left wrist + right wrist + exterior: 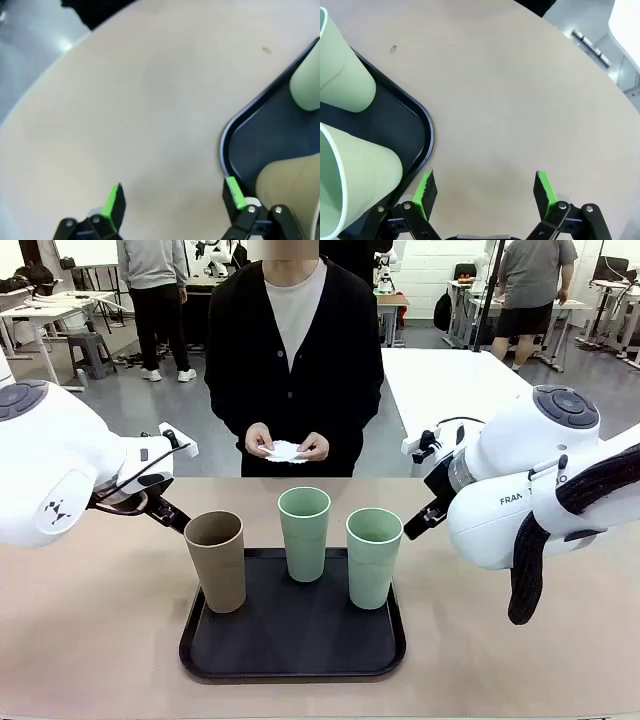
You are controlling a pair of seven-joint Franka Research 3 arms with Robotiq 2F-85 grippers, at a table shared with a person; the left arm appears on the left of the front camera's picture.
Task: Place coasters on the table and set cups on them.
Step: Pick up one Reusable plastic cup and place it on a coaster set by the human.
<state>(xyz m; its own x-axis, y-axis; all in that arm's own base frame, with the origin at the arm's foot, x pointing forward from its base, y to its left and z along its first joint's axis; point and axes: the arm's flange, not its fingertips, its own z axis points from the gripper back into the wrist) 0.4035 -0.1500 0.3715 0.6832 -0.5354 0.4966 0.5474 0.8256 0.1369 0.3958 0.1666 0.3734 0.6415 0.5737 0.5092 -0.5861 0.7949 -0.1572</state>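
Three cups stand on a black tray (pixel 300 655): a tan-brown cup (pixel 216 560) at the left, a mint-green cup (pixel 304 533) in the middle and a second mint-green cup (pixel 373 557) at the right. Across the beige table (pixel 90 640), a person holds white coasters (pixel 285 451) in both hands. My left gripper (pixel 172 197) hangs open over bare tabletop beside the tray's corner (pixel 227 145), with the tan cup (pixel 290 182) close by. My right gripper (pixel 485 187) is open over the table, just right of the tray (pixel 422 132) and the two green cups (pixel 355 175).
Both white arms flank the tray, left arm (pixel 60 475) and right arm (pixel 530 485). A white table (pixel 450 380) stands behind the person. Other people stand farther back. Bare tabletop lies in front of and to both sides of the tray.
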